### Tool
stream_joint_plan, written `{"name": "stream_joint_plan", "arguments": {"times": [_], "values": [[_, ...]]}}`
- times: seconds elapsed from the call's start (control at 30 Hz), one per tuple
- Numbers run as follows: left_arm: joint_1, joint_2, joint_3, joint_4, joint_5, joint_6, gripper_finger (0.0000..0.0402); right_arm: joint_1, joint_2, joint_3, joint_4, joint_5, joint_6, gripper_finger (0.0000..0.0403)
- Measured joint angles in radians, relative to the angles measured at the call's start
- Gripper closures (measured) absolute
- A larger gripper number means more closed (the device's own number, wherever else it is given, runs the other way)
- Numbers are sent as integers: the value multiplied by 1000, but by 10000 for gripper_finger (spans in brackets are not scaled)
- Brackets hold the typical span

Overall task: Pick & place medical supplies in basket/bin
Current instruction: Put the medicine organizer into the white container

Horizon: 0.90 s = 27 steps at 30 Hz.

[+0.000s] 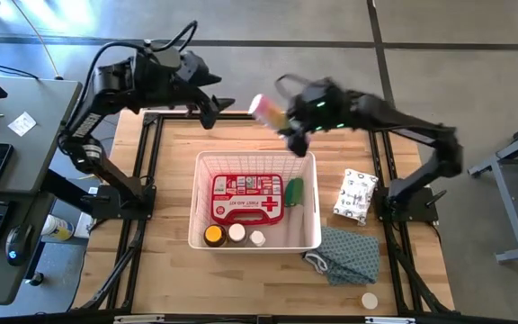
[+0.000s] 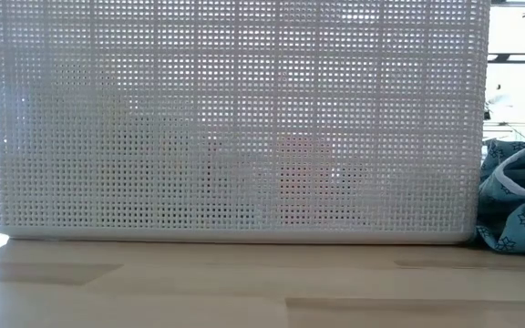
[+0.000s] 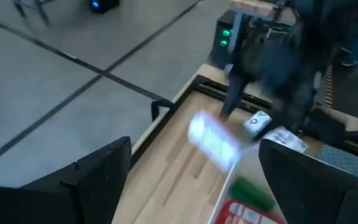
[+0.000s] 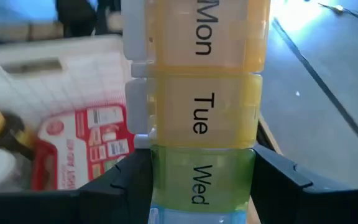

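The white lattice basket stands mid-table and fills the low view. In it lie the red first-aid case, a green roll and three small bottles along the near wall. My right gripper hovers beyond the basket's far rim, shut on the rainbow pill organiser, whose Mon, Tue and Wed lids show in the right wrist view. My left gripper hangs open and empty over the table's far left, facing the organiser. My right gripper pinches the pill organiser between its two fingers, across its two long sides at the green Wed compartment. The fingers lie across the organiser and slant downward from the table's right. The organiser sticks out past the fingertips, lifted clear of table and basket.
A white patterned box stands right of the basket. A blue-green star-print pouch lies at the near right, also in the low view, with a small white disc nearer the front edge. A desk flanks the table's left.
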Motion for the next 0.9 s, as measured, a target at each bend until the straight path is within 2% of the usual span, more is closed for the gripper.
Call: {"name": "stream_joint_plan", "arguments": {"times": [0.17,0.43,0.6,0.77,0.9], "values": [[6,-6,-2,-17,31,6,16,64,118,72,53,-15,6,201],[6,-44,3,22,43,34,16,131,195,155,114,-73,101,201],[6,-55,2,14,123,72,16,182,256,156,58,-58,119,201],[6,-55,2,-11,242,79,16,220,333,155,102,-30,146,201],[5,-55,2,-32,265,80,16,239,400,156,111,-27,154,201]]}}
